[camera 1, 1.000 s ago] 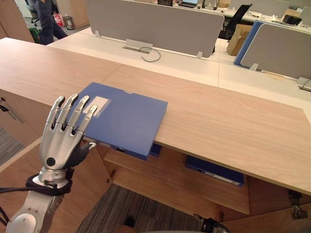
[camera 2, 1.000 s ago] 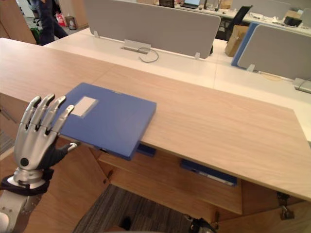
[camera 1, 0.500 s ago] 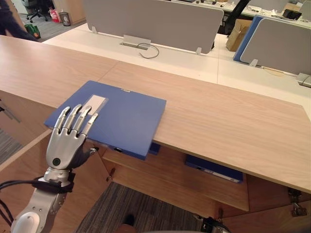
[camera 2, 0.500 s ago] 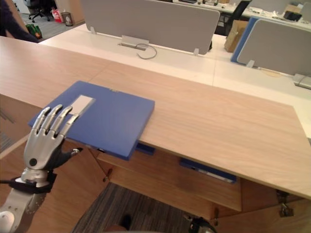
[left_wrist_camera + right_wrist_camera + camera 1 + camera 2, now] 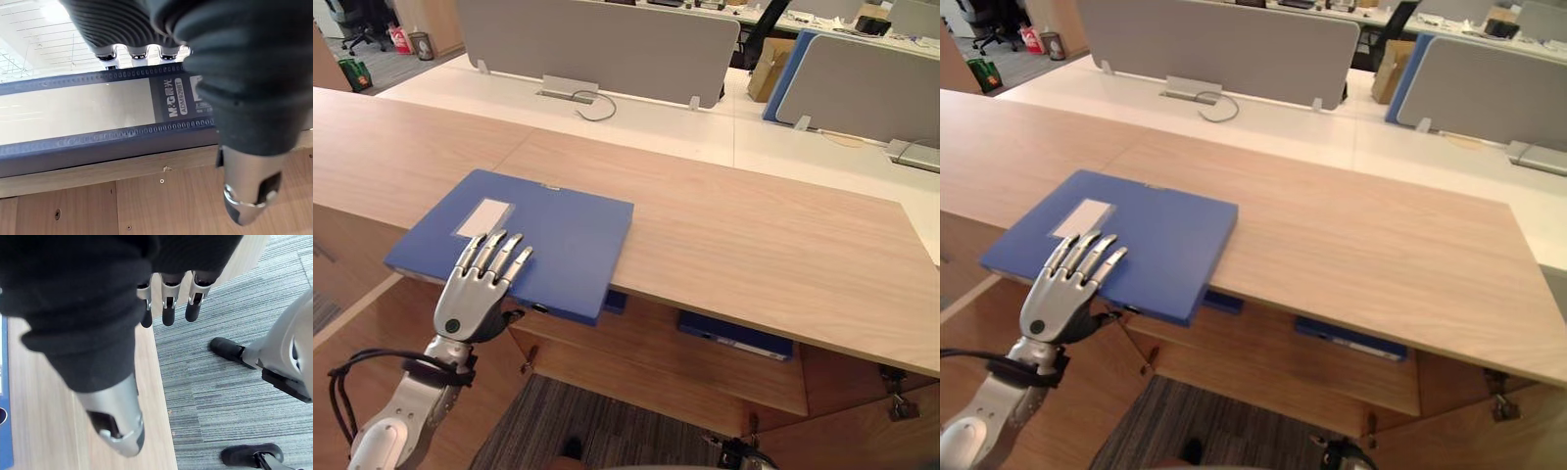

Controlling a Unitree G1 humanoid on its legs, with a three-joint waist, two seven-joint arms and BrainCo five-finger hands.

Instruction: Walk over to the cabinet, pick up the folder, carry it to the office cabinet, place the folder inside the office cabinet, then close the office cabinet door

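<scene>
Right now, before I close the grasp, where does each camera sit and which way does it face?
Left eye view: on the head, looking down and forward at the blue folder on the cabinet top; the left robot hand rests on it.
Right eye view: beside it, same scene.
Left wrist view: along the left robot hand, facing the folder's spine.
Right wrist view: along the right robot hand, down at carpet.
Shared: folder, left robot hand.

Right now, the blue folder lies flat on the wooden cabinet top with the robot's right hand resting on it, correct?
Not the right: the left eye view shows the left hand resting on the blue folder. The folder does lie flat on the wooden cabinet top.
</scene>
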